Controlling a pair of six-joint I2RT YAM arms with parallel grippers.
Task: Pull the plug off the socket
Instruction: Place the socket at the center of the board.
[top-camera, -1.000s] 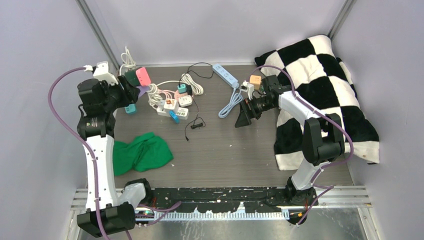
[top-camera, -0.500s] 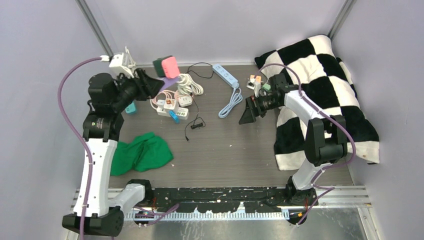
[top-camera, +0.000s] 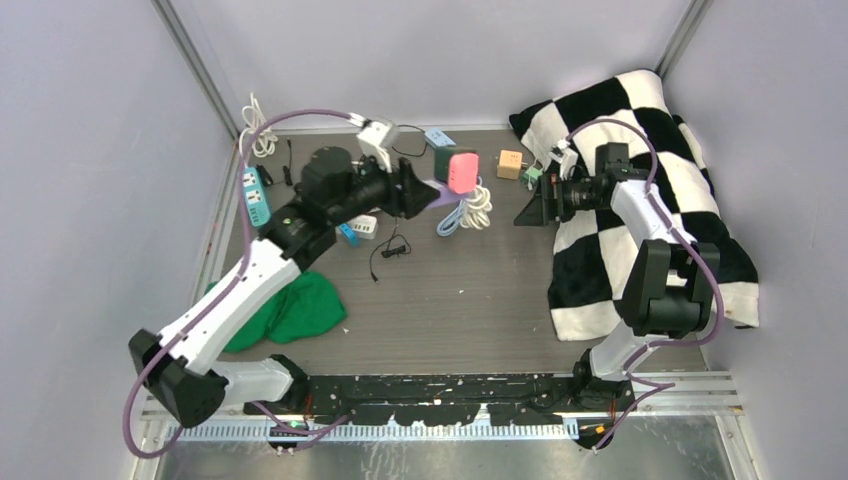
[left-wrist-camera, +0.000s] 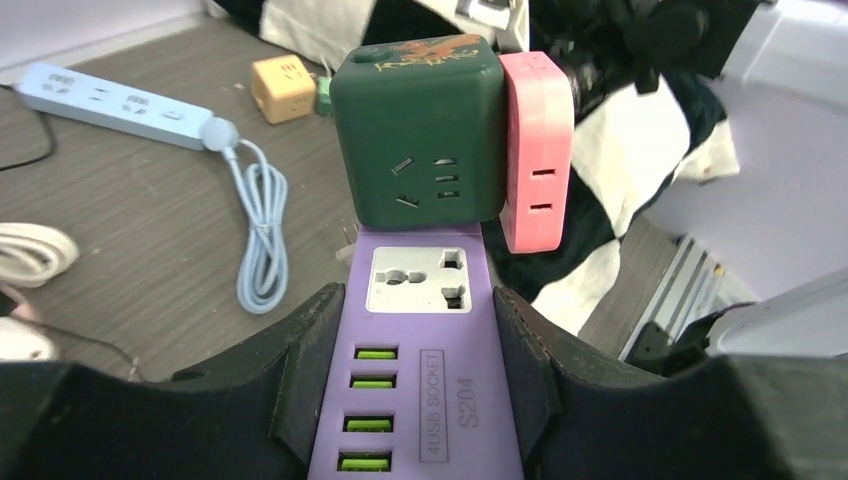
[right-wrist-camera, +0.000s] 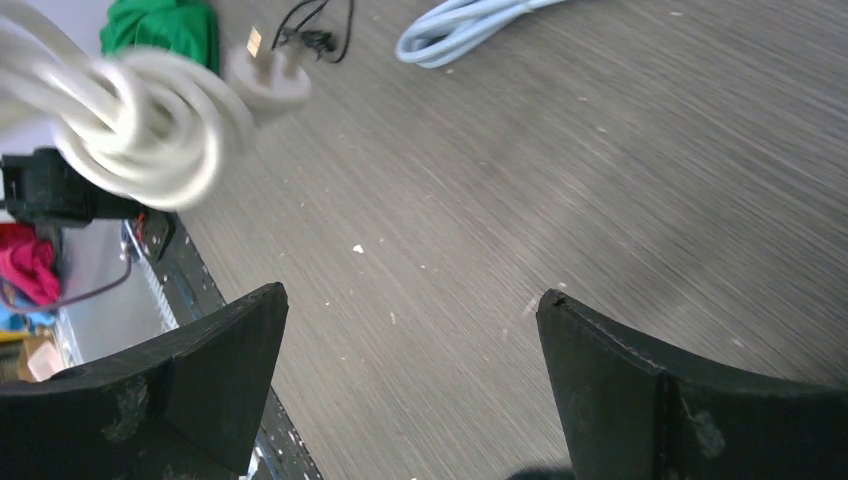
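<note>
Purple is the colour to watch: the purple socket strip (left-wrist-camera: 415, 420) is clamped between the fingers of the left gripper (left-wrist-camera: 415, 310), held up off the table (top-camera: 460, 300) around mid-field, its free end pointing toward the other arm. Plugged into its far end sits the green cube adapter (left-wrist-camera: 415, 140), with a pink adapter (left-wrist-camera: 535, 150) stuck to the cube's right-hand side. Over by the checkered cloth (top-camera: 650, 150), the right gripper (right-wrist-camera: 408, 298) hangs above bare wood with its jaws spread wide and nothing between them, well apart from the plug stack. So the step in hand, by my reading, is the carry: one arm brings the strip across, the other keeps clear. To pull the plug cleanly afterwards, the free gripper wants to square up on the green cube's flat faces, not the pink piece, or only that may come away. Grip deep, close firmly, then draw straight along the line of the prongs, no twisting, while the left holds rock steady. Which of the two blocks counts as the plug I can't say for sure; the green one is what's seated in the purple strip.
</note>
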